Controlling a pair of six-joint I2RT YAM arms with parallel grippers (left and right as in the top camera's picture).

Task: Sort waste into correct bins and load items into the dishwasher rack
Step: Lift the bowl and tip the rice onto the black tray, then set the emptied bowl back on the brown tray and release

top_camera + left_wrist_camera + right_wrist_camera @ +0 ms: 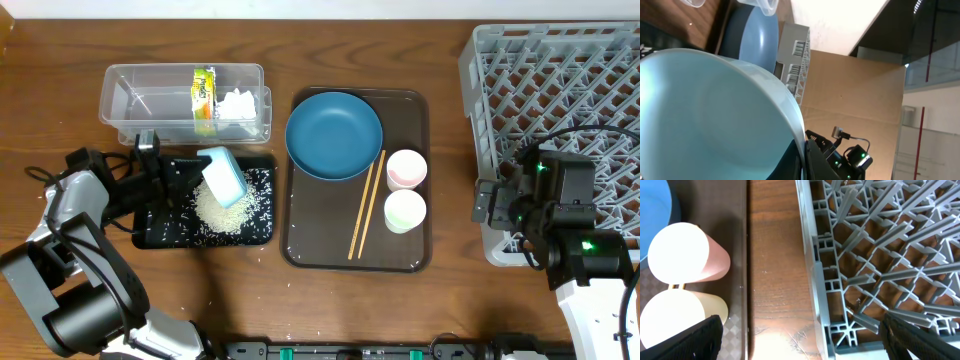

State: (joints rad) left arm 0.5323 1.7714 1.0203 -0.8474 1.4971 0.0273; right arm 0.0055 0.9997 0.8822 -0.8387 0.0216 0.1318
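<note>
The left tool (pixel 195 170) pinched the bowl (pixel 222 176), tipped above rice (pixel 226 208) on the black tray (pixel 160 236); the right tool (pixel 487 205) hung spread.

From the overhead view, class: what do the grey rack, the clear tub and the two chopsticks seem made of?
Grey rack: looks like moulded plastic, matte, with an even lattice of ribs.
Clear tub: probably glossy transparent plastic; the table shows through its walls.
Chopsticks: likely wood or bamboo, pale tan and dull; too small to be sure.
</note>
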